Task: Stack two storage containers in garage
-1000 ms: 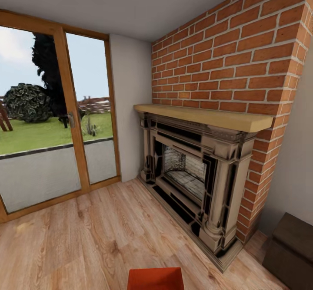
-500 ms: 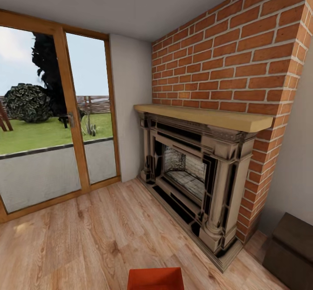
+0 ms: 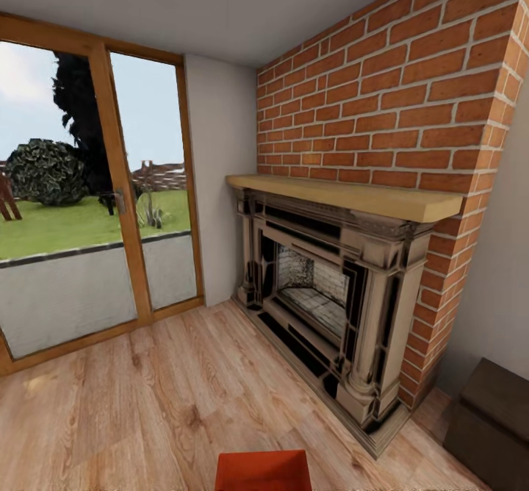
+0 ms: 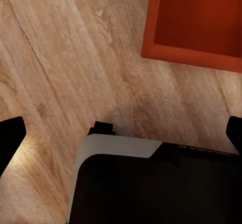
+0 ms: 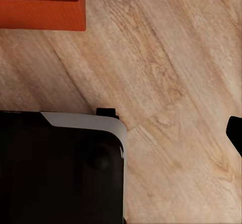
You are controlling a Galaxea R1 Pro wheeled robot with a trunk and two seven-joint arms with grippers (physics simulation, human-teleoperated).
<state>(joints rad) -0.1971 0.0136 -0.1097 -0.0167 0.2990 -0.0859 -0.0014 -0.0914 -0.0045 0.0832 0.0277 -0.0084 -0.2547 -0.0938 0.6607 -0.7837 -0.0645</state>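
Note:
One red-orange storage container [image 3: 262,471] sits on the light wood-plank floor [image 3: 147,403] of the living room, at the near edge of the head view, with only its open top showing. A corner of the container [image 4: 196,22] appears in the left wrist view, and another corner of the container [image 5: 40,5] in the right wrist view. My left gripper [image 4: 120,133] is open, its dark fingertips [image 4: 6,138] far apart with nothing between them. My right gripper [image 5: 121,133] hangs open above the planks, one fingertip [image 5: 236,133] showing. The garage is out of view.
A red brick fireplace [image 3: 323,292] with a wooden mantel stands ahead on the right. A dark low bench [image 3: 492,417] is at the far right. Wood-framed glass doors [image 3: 73,204] fill the left wall. My dark base [image 4: 151,183] lies below both wrists.
The whole head picture has shifted very slightly, so the camera moved a little. The container and both grippers have not visibly moved.

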